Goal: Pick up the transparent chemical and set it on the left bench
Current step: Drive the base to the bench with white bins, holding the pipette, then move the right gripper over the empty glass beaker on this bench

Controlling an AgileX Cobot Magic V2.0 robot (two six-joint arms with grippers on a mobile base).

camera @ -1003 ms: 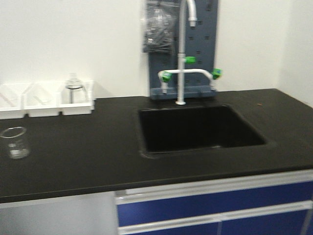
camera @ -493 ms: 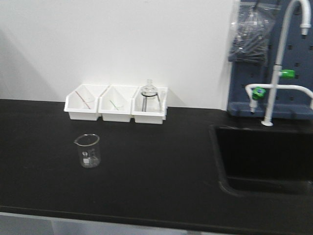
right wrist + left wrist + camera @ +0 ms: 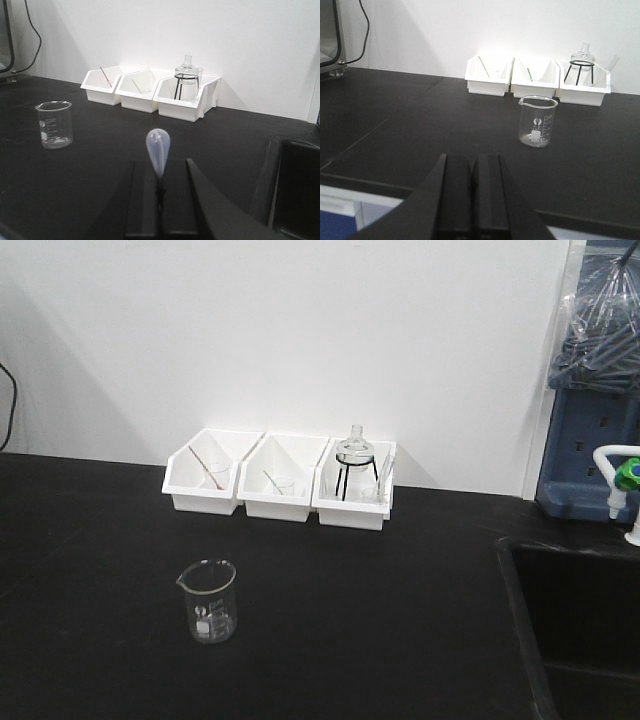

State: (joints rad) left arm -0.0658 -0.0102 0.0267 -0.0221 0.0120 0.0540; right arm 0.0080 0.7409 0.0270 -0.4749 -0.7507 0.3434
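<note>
Right gripper (image 3: 160, 186) is clamped narrow on the dropper pipette (image 3: 158, 147), the stem pinched between two flat black fingers. Its long axis runs straight along those fingers, the soft, rounded, clear plastic bulb pointing out past the tips toward the white wall (image 3: 300, 330). The far end of the stem is hidden in the jaws. Left gripper (image 3: 472, 160) has its black pads pressed together with nothing between them. Out on the matte black left bench (image 3: 380, 590) stands the beaker (image 3: 210, 602), clear glass, upright, with a pour lip and printed marks. The pipette is held well apart from the beaker, nearer the robot and off to the beaker's right. Behind the beaker, against the wall, sit three white plastic bins (image 3: 275, 508) side by side. The one furthest left of the beaker has a red-tipped stick (image 3: 205, 467) leaning in it, and the one furthest right holds a round glass flask (image 3: 352, 452) on a black wire stand (image 3: 345, 482). Far right of the beaker is the recessed sink (image 3: 590, 640). A second ago that sink filled the middle of the front view and the beaker sat at the left edge; now the view has swung left, with the bins centred.
</note>
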